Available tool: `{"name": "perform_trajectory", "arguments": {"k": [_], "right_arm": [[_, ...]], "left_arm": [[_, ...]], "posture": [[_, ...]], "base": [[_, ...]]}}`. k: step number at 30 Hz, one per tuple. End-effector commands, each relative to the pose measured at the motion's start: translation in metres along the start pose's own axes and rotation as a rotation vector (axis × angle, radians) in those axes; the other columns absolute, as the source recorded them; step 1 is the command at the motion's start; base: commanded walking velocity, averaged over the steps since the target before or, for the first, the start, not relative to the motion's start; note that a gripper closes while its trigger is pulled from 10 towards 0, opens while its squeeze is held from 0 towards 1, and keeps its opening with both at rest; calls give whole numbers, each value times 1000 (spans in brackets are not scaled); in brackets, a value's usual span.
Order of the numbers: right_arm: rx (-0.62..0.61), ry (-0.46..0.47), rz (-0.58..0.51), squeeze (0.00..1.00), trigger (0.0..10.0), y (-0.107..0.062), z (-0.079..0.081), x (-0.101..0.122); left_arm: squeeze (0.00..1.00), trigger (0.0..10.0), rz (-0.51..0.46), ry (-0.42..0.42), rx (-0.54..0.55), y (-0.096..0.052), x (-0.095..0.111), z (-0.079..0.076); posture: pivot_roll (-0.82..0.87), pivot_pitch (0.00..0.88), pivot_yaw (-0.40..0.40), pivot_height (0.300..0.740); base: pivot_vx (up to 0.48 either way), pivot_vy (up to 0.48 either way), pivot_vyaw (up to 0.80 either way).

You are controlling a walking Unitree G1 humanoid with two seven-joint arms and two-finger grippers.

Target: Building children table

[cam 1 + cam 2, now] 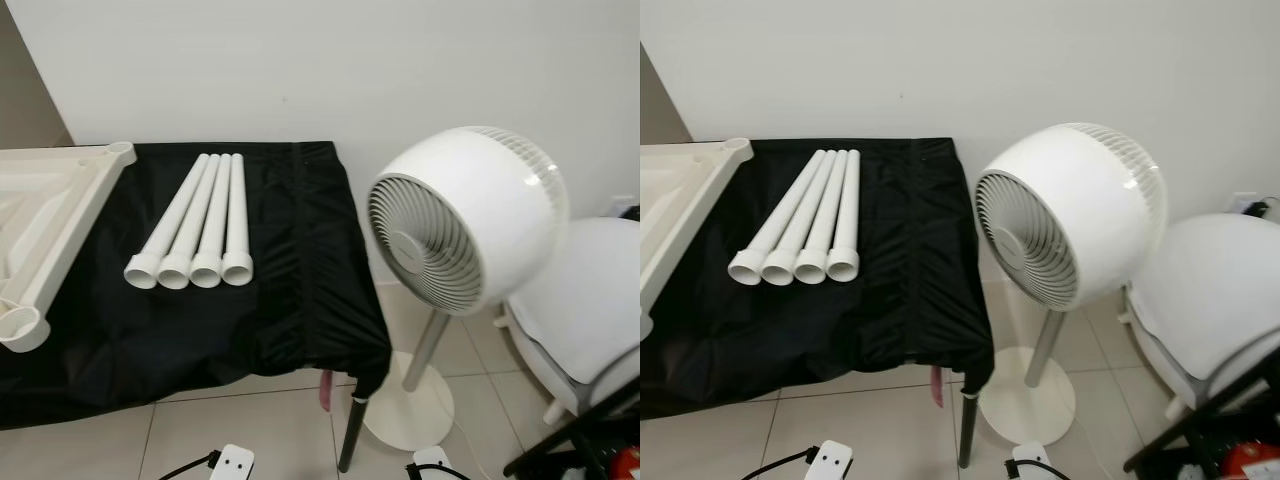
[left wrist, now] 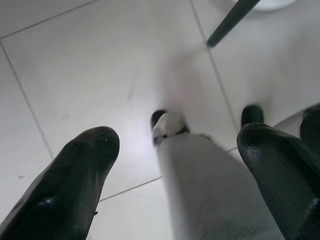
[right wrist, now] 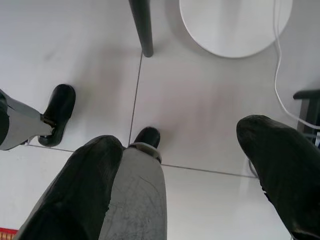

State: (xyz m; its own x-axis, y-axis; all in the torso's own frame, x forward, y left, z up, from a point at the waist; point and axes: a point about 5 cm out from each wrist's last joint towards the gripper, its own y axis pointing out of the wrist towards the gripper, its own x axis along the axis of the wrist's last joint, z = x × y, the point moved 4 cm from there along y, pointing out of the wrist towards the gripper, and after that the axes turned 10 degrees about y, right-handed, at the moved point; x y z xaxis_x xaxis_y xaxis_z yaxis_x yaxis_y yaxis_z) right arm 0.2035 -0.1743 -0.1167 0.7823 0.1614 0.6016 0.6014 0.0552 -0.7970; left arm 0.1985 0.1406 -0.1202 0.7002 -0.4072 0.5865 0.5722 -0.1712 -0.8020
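On the black-draped surface (image 1: 300,300) lay four white plastic tube legs (image 1: 195,232) beside the cream tabletop (image 1: 55,215); left gripper (image 2: 175,165) and right gripper (image 3: 190,170) hung apart over floor. Assembly seemingly unstarted; next, reach a leg.

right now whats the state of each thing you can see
four white table legs: lying side by side on the black cloth, unattached
tabletop frame: on the cloth, sockets showing, no legs fitted
black cloth: draped over the table
fan: upright on the floor
left gripper: fingers open
right gripper: fingers open
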Motion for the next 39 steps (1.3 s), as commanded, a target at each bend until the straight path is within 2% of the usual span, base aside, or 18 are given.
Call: {"name": "perform_trajectory", "arguments": {"k": [1,10,23,39], "right_arm": [[-13,1,28,0,10000,-2,-5,-10],[-9,6,21,0,10000,-2,-4,-8],[4,-4,15,0,10000,-1,3,-5],[0,-3,24,0,10000,-3,-4,-11]], "left_arm": [[0,10000,20,-5,21,0,-4,2],[0,10000,23,-1,21,-1,-5,1],[0,10000,30,3,21,-1,-7,-1],[0,10000,32,2,22,-1,-9,-1]], "posture": [[9,0,-8,740],[10,0,-10,740],[17,0,-16,740],[22,0,-17,740]], "base": [[0,0,0],[0,0,0],[0,277,0],[0,347,0]]}}
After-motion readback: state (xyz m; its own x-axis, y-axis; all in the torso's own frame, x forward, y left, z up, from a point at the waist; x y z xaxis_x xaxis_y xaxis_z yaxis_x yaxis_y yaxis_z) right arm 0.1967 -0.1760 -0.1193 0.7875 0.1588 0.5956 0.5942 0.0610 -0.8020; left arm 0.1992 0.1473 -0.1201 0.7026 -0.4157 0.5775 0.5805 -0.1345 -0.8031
